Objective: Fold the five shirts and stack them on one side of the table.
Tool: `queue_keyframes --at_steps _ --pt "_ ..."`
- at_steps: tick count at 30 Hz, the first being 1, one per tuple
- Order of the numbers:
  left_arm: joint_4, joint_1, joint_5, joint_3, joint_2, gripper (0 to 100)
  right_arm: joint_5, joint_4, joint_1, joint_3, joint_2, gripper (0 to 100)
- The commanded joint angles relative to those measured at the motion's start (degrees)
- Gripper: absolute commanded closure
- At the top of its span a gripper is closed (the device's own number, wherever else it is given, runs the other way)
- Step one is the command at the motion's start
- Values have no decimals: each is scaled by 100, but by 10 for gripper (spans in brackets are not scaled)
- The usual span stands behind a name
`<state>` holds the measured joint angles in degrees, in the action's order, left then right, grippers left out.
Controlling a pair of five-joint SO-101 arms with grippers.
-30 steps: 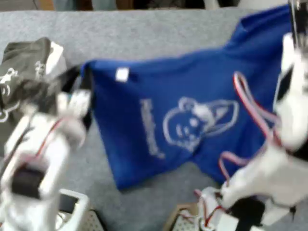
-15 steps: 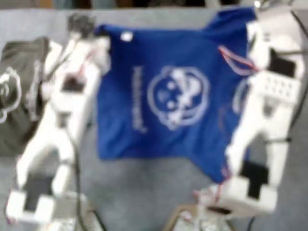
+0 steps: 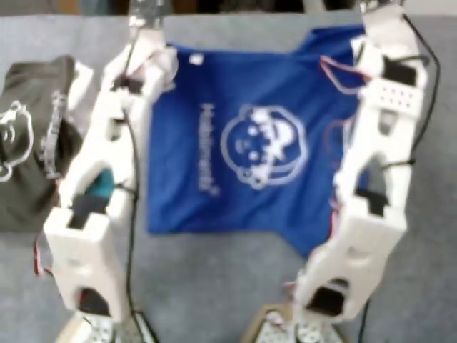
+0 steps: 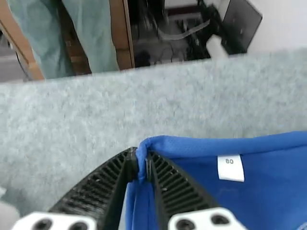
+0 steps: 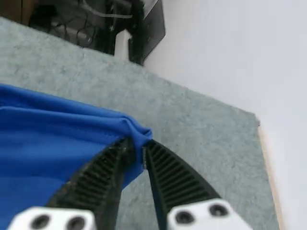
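Note:
A blue shirt [image 3: 250, 150] with a white face print is held spread over the middle of the grey table, print up. My left gripper [image 4: 140, 165] is shut on the blue shirt's [image 4: 268, 191] corner near its white tag [image 4: 230, 167], at the far left of the garment. My right gripper [image 5: 136, 146] is shut on the opposite far corner of the blue shirt [image 5: 53, 143]. In the high view both white arms stretch to the table's far edge, one [image 3: 107, 164] left of the shirt and one [image 3: 378, 143] over its right side. A dark shirt [image 3: 32, 143] lies bunched at the table's left.
The grey table [image 3: 235, 286] has bare felt in front of the blue shirt and a strip beyond it. Its far edge [image 4: 120, 76] drops to furniture and cables behind. The table's right edge [image 5: 266, 158] runs close to my right gripper.
Both arms have swung out to the far edge, dragging the blue shirt with them. The shirt has gone from hanging skewed to squarer and lower, its far edge still held up off the table.

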<state>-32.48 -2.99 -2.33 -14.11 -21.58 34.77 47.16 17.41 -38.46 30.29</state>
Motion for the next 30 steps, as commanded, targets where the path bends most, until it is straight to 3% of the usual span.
queue_keyframes --at_steps 1,7,13,19,23,30 --pt "-1073 -22 9 -462 176 971 53 1635 -26 -1095 -92 985" --pt "-3473 -558 -624 -400 633 971 62 3991 -26 -1947 -57 985" --pt "-4659 -708 -492 -224 730 971 70 5407 -97 -1991 -84 985" --pt "-4571 -769 -448 1279 1152 971 255 5407 369 -1103 -655 985" --pt "-3719 -936 -457 2905 2180 971 703 5187 571 514 -1552 985" --pt "-2409 -743 -475 5279 3815 971 1196 3209 1116 4268 -3284 985"
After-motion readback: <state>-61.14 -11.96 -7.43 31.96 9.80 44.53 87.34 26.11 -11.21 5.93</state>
